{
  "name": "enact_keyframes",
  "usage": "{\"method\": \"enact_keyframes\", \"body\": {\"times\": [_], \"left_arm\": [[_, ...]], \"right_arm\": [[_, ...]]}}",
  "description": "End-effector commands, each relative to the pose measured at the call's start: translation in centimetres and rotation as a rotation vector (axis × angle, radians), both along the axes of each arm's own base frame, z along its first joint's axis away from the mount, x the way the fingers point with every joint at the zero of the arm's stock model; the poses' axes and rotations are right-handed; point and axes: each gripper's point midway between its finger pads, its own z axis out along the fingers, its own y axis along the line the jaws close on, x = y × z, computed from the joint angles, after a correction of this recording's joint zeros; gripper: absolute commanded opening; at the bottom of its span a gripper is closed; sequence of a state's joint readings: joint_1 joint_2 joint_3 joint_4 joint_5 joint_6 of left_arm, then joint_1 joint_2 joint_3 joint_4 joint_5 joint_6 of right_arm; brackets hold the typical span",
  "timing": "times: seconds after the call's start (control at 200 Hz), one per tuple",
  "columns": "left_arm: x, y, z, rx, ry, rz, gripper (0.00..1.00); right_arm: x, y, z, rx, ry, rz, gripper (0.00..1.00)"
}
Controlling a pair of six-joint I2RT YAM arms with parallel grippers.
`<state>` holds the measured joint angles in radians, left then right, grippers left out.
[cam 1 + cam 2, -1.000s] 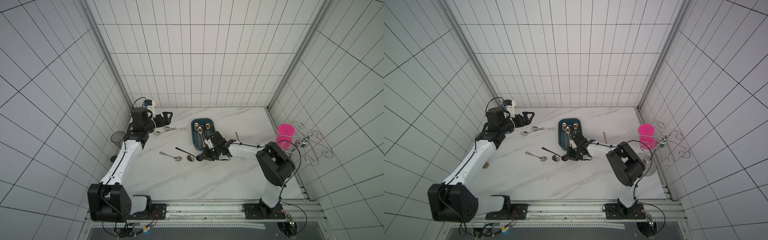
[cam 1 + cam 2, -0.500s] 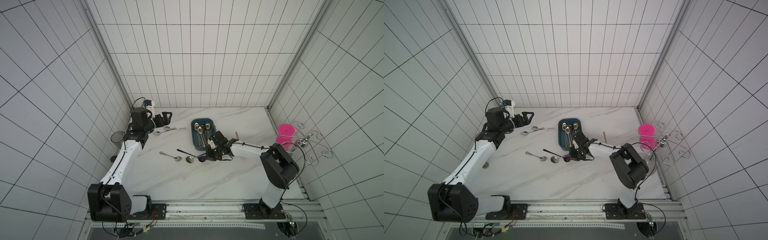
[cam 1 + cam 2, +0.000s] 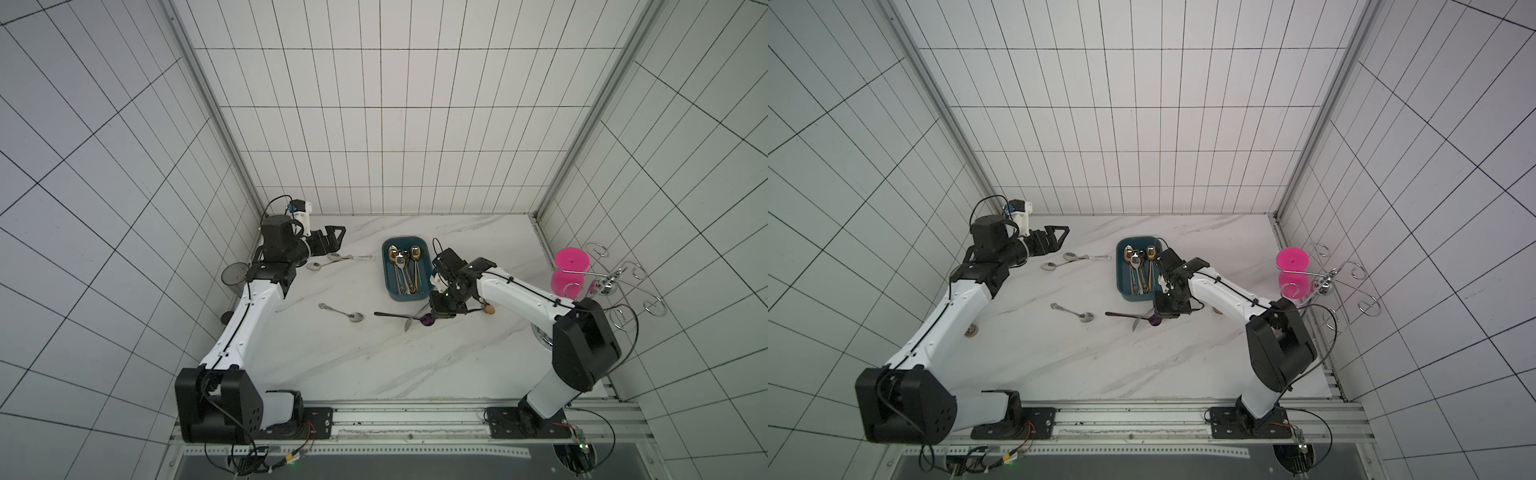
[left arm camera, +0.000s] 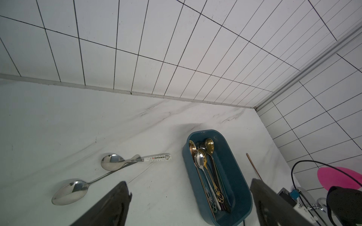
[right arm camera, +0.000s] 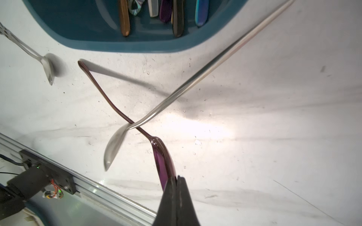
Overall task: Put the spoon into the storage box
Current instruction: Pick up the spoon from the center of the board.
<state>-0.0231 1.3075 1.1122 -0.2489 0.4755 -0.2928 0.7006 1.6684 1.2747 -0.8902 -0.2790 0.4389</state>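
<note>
My right gripper is shut on the bowl of a purple spoon. Its handle slants down and its tip touches the table just in front of the storage box. A silver spoon lies crossed over that handle. In both top views the purple spoon sits at the right gripper, near the front end of the teal storage box, which holds several spoons. The left gripper hangs open and empty at the back left.
An ornate silver spoon lies left of the crossed pair. Two more spoons lie by the left gripper, one with a white printed handle. A pink cup and wire rack stand right, a grey tumbler left.
The right gripper has closed on the purple spoon's bowl and drawn it to the right. The silver spoon crossing it has shifted along. The left arm has stayed put.
</note>
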Motion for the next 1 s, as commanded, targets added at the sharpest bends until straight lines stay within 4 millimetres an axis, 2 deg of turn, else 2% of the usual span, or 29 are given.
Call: {"method": "enact_keyframes", "body": {"times": [0.0,0.11,0.235,0.52,0.675,0.835,0.994], "left_arm": [[-0.6,-0.8,1.8,0.036,-0.06,-0.085,0.97],[-1.2,-1.2,1.6,0.071,-0.06,-0.129,0.96],[-2.0,-2.2,1.3,0.083,-0.058,-0.209,0.95],[-5.5,-7.0,0.1,0.132,-0.036,-0.485,0.95],[-8.4,-10.1,0.2,0.121,-0.064,-0.715,0.95],[-10.1,-14.1,0.0,0.083,-0.104,-0.916,0.96],[-11.2,-18.1,-2.7,0.073,-0.024,-1.087,0.97]], "right_arm": [[-0.4,-3.6,0.6,-0.177,0.038,0.077,0.0],[-1.0,-4.5,0.6,-0.181,0.085,0.09,0.0],[-2.8,-5.1,0.9,-0.181,0.148,0.12,0.0],[-4.6,-7.6,3.4,-0.207,0.16,0.129,0.0],[-4.5,-6.9,6.3,-0.1,0.059,0.18,0.0],[-3.3,-5.7,8.6,-0.024,-0.058,0.268,0.0],[-1.8,-4.2,9.4,0.032,-0.129,0.308,0.0]]}}
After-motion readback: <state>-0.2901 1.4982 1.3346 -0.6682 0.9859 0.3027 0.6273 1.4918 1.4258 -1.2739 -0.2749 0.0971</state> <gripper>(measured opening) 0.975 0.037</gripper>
